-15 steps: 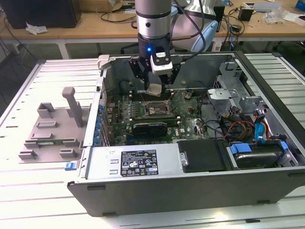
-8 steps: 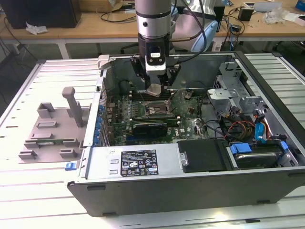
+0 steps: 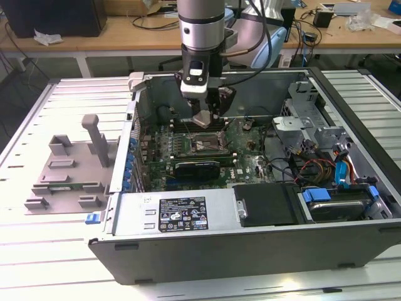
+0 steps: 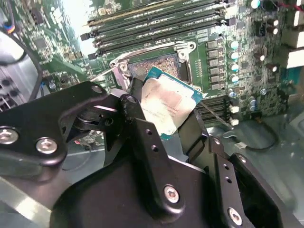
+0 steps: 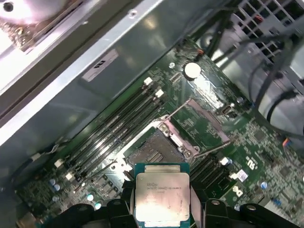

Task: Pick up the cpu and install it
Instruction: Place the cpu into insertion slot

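We log: claw (image 4: 164, 116) pinching the cpu (image 4: 167, 102) by opposite edges | cpu aloft over the open socket (image 5: 153, 151), not touching it | all inside the computer case (image 3: 250, 257) on the bench (image 3: 37, 251)

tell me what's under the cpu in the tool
The open socket on the green motherboard, contacts exposed. The cpu itself hides the socket's near corner.

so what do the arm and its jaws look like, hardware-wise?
Silver-grey cylindrical arm with a dark band and black cables looping off its wrist. The jaws are matte black bars with small holes, on black linkage plates fixed by silver screws.
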